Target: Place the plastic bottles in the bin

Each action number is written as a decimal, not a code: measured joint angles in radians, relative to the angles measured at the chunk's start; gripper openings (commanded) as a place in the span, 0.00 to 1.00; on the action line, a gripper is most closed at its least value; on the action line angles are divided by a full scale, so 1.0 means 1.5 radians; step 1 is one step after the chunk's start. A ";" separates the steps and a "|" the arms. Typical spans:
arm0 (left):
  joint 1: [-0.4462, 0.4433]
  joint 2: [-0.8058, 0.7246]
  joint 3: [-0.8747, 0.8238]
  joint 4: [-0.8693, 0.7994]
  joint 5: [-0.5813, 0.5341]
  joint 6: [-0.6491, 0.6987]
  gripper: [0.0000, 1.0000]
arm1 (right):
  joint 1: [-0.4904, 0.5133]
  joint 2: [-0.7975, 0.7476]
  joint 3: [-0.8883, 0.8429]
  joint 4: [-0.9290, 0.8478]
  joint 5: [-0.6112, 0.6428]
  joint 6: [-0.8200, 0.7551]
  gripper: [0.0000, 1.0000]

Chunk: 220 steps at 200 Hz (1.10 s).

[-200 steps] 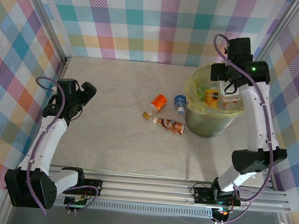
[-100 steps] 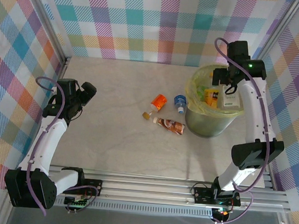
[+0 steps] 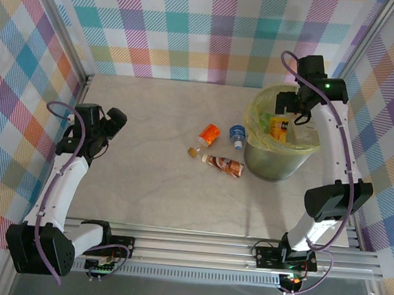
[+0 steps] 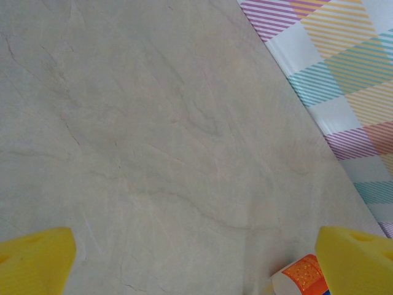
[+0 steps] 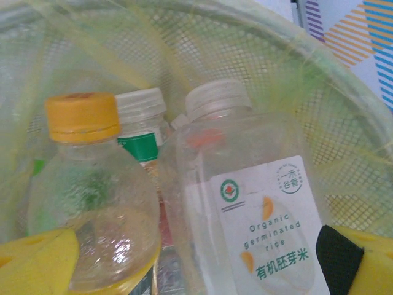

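The bin (image 3: 271, 162), round, grey-green and lined with a yellow-green bag, stands at the right of the table. My right gripper (image 3: 293, 111) hangs open over its mouth. In the right wrist view its yellow fingertips frame a clear white-labelled bottle (image 5: 258, 209), a yellow-capped bottle (image 5: 86, 184) and a green-labelled one (image 5: 142, 123) lying inside the bin (image 5: 344, 123); the right gripper (image 5: 196, 270) grips none of them. On the table left of the bin lie an orange bottle (image 3: 209, 132), a blue-capped bottle (image 3: 237, 134) and a brown-labelled bottle (image 3: 224, 165). My left gripper (image 3: 113, 121) is open at the far left.
A small brown cap-like piece (image 3: 194, 151) lies beside the brown-labelled bottle. In the left wrist view the left gripper (image 4: 196, 264) looks over bare marble table (image 4: 153, 135), with the orange bottle (image 4: 299, 278) at the lower right. Checked walls close the table in.
The right gripper has opened wider, and the white-labelled bottle seen beneath it has dropped into the bin. The left arm has not moved.
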 measured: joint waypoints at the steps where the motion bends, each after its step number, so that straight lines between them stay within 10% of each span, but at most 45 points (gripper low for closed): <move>1: 0.000 0.000 0.000 0.000 0.000 0.000 1.00 | 0.000 -0.001 0.000 0.000 -0.002 0.000 1.00; 69: 0.000 -0.009 0.000 0.001 0.001 0.000 1.00 | 0.038 -0.137 -0.038 0.017 -0.093 0.002 1.00; 220: 0.000 -0.025 0.000 0.002 0.005 0.000 1.00 | 0.539 -0.085 -0.149 0.043 0.049 0.034 1.00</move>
